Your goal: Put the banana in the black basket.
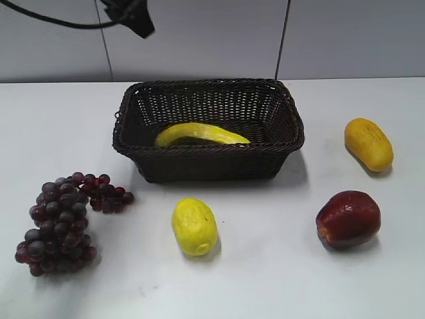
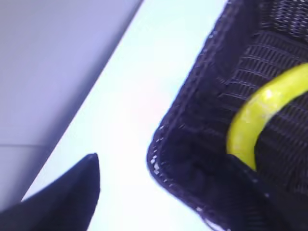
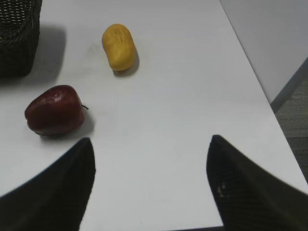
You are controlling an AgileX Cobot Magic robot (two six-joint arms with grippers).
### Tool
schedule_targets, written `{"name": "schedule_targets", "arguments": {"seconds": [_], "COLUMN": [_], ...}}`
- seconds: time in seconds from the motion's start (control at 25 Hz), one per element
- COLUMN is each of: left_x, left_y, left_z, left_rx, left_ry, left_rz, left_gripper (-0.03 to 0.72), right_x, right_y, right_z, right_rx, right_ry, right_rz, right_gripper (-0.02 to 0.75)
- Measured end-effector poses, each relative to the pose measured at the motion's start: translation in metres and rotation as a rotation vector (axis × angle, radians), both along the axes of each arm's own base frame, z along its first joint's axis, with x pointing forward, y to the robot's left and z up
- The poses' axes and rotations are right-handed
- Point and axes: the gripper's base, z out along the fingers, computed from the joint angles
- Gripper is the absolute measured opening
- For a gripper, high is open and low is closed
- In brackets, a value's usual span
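Note:
The banana (image 1: 199,134) lies curved inside the black basket (image 1: 209,169), along its front wall, with nothing touching it. The left wrist view shows the banana (image 2: 260,106) inside the basket's corner (image 2: 192,144). My left gripper (image 1: 133,16) hangs high above the table behind the basket's left end. In its wrist view it (image 2: 162,156) is open and empty, with one finger over the table and the other dark against the basket. My right gripper (image 3: 150,139) is open and empty over bare table, outside the exterior view.
A bunch of dark grapes (image 1: 63,222) lies front left. A short yellow lemon-like fruit (image 1: 194,226) lies in front of the basket. A red apple (image 1: 348,218) and an orange-yellow oblong fruit (image 1: 368,143) lie on the right. The table's right edge (image 3: 269,103) shows in the right wrist view.

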Motion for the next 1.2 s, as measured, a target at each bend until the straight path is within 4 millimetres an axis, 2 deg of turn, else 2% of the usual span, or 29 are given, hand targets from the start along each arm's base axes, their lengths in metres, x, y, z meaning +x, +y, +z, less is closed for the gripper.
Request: {"name": "schedule_targets", "arguments": {"seconds": [0.2,0.36,0.48,0.6,0.72,0.84,0.96,1.2], "left_x": [0.003,-0.005,-0.021,-0.043,-0.066,-0.09,-0.114,-0.171], "left_y": [0.074,0.137,0.177,0.204,0.22,0.226,0.227,0.221], "left_z": [0.037,0.066,0.089,0.106,0.112,0.108,0.094,0.048], "left_rx": [-0.036,-0.072,-0.098,-0.087,-0.067,-0.055,-0.033,0.04], "left_ry": [-0.034,-0.061,-0.093,-0.121,-0.121,-0.084,-0.02,0.139], "left_rz": [0.266,0.533,0.724,0.881,0.974,1.01,1.029,1.037], "left_gripper": [0.576,0.571,0.568,0.565,0.561,0.561,0.557,0.557], "right_x": [0.0,0.0,0.0,0.0,0.0,0.0,0.0,0.0], "right_y": [0.0,0.0,0.0,0.0,0.0,0.0,0.0,0.0], "right_z": [0.0,0.0,0.0,0.0,0.0,0.0,0.0,0.0], "right_rx": [0.0,0.0,0.0,0.0,0.0,0.0,0.0,0.0], "right_ry": [0.0,0.0,0.0,0.0,0.0,0.0,0.0,0.0], "right_rz": [0.0,0.0,0.0,0.0,0.0,0.0,0.0,0.0], "right_gripper": [0.552,0.552,0.552,0.552,0.552,0.552,0.552,0.552]}}
